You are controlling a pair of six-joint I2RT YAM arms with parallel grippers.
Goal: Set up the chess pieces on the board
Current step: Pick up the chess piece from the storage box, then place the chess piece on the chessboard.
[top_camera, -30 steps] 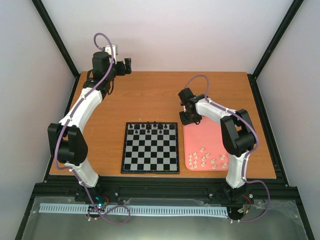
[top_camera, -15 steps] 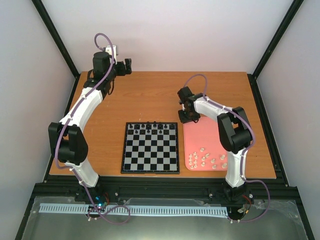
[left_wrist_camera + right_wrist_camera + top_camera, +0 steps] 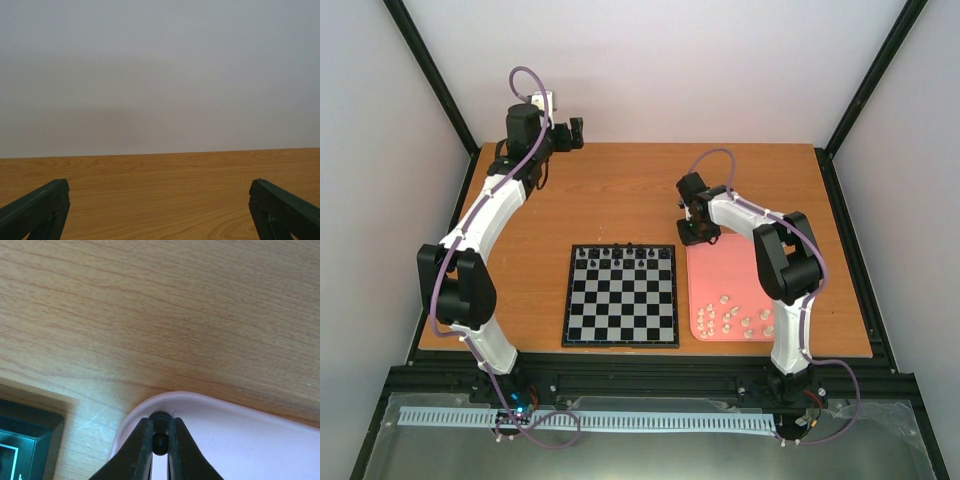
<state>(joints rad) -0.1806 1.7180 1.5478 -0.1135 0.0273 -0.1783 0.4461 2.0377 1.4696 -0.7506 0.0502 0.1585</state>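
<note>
Black piece [image 3: 160, 418] pinched; right end effector [image 3: 160, 431] angled down over tray [image 3: 240, 440].

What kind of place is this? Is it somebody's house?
Probably a robot lab's test booth, not a house: plain white walls, a black metal frame, and a left arm and right arm bolted at a wooden table holding a chessboard and pink tray.

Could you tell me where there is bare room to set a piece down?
The checked black and grey chessboard is bare but for black chess pieces along its far two rows. The pink tray is bare midway; cream pieces crowd its near end. Wooden table beyond is bare.
</note>
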